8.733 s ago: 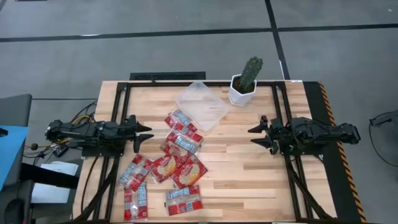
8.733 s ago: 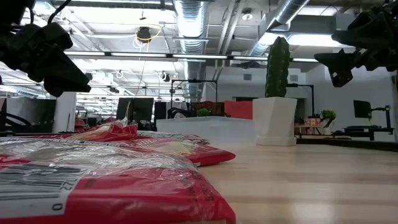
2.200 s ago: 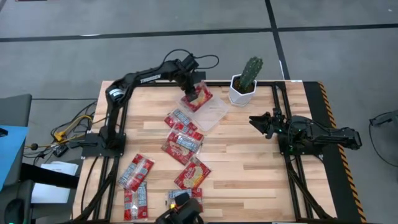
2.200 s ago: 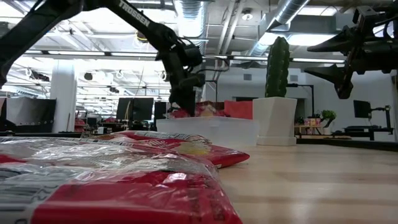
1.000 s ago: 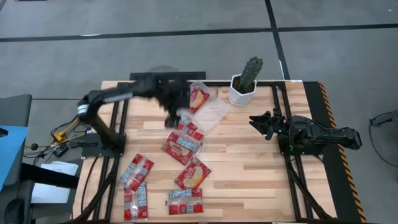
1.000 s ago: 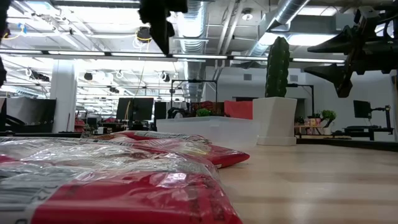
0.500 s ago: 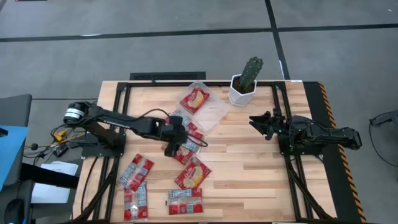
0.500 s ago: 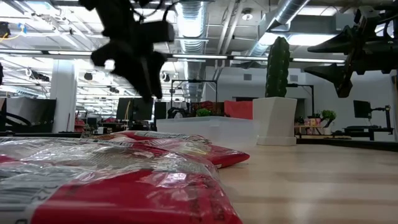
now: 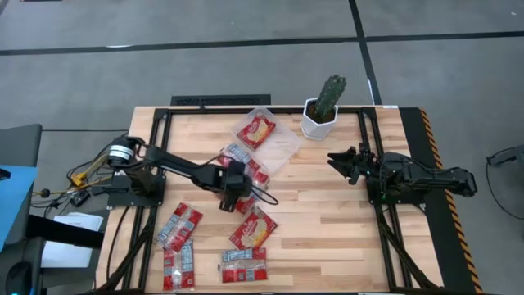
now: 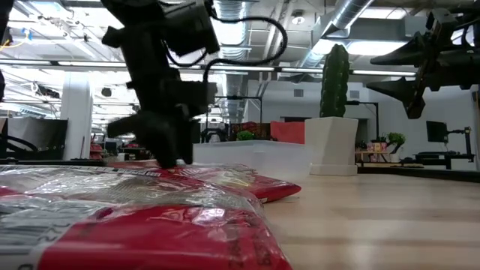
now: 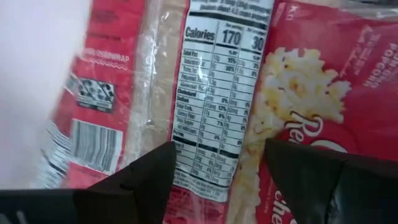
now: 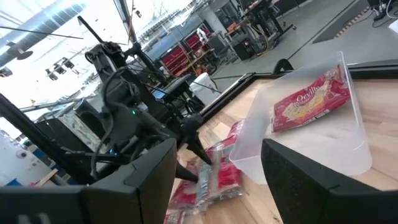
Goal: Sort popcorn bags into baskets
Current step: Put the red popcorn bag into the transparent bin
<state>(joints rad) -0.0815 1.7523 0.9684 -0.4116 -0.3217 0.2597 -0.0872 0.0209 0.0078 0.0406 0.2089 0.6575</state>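
Left tool (image 9: 230, 199) open, low over popcorn bag (image 9: 242, 191)

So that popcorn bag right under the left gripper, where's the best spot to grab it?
Probably from straight above, across its middle. The popcorn bag lies flat, partly overlapping another bag, so no edge stands up to pinch. The left gripper is open, one finger on each side of the nutrition panel.

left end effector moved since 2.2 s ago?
Yes. The left end effector left the clear tub and came toward the near edge, now over a popcorn bag.
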